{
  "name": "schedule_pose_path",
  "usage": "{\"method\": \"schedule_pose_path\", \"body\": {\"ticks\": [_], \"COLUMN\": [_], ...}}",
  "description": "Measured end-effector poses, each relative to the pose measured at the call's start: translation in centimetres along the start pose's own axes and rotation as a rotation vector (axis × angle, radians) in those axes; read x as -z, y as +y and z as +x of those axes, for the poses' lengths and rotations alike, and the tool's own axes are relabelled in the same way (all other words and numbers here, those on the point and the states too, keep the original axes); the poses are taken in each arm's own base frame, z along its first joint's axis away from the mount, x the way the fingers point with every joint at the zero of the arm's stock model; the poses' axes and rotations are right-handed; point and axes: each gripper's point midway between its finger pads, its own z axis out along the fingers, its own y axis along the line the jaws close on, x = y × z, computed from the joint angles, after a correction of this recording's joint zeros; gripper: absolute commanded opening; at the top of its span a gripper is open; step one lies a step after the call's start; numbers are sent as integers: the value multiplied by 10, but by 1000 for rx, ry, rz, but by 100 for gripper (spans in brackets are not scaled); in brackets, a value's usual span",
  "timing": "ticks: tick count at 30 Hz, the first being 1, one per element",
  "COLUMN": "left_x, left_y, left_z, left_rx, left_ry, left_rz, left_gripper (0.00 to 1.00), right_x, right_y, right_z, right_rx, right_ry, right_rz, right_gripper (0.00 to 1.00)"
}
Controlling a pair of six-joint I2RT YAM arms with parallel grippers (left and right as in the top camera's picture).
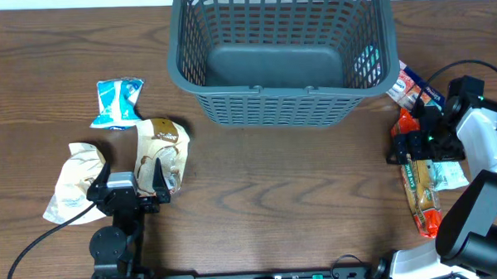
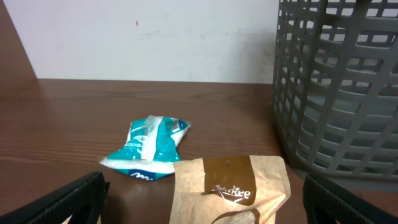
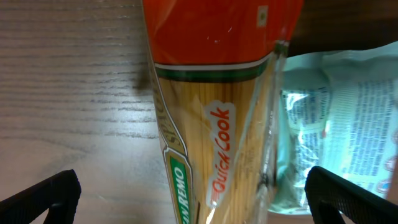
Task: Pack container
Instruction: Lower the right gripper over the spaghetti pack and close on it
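Container: large dark grey slotted plastic basket, empty.
My right gripper, jaws apart, straddles the long orange-and-clear spaghetti packet right of it.

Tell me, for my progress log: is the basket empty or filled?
Empty: the overhead view shows the basket with its solid bottom bare, nothing inside.

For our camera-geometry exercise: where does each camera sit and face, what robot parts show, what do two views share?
Overhead: above, looking down on the dark grey slotted plastic basket; left gripper, right gripper show.
Left wrist: low, facing the basket over a brown paper bag; own fingers.
Right wrist: down on a long orange plastic spaghetti packet; own fingers.
First two share basket, bag.
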Motion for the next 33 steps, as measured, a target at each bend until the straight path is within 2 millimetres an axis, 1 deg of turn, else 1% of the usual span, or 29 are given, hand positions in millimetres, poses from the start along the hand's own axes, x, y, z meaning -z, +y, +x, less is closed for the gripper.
{"method": "schedule_pose_path", "body": {"ticks": [6, 8, 14, 17, 21, 28, 33], "left_x": [0, 0, 0, 0, 0, 0, 0], "left_y": [0, 0, 0, 0, 0, 0, 0], "left_z": [0, 0, 0, 0, 0, 0, 0], "left_rx": [0, 0, 0, 0, 0, 0, 0], "left_ry": [1, 0, 0, 0, 0, 0, 0], "left_rz": [0, 0, 0, 0, 0, 0, 0], "left_gripper": [99, 99, 98, 99, 99, 99, 99], "right_x": [-13, -15, -13, -18, -29, -34, -38], "right_y": [6, 9, 10, 10, 12, 10, 11], "right_z": [7, 9, 1, 0, 4, -4, -2], "right_rx": [-13, -13, -13, -12, -13, -12, -5], "right_ry": [-17, -32, -79, -96, -101, -147, -149], "right_rz": [-13, -21, -26, -23, -24, -8, -10], "right_gripper": [99, 99, 99, 99, 99, 99, 99]}}
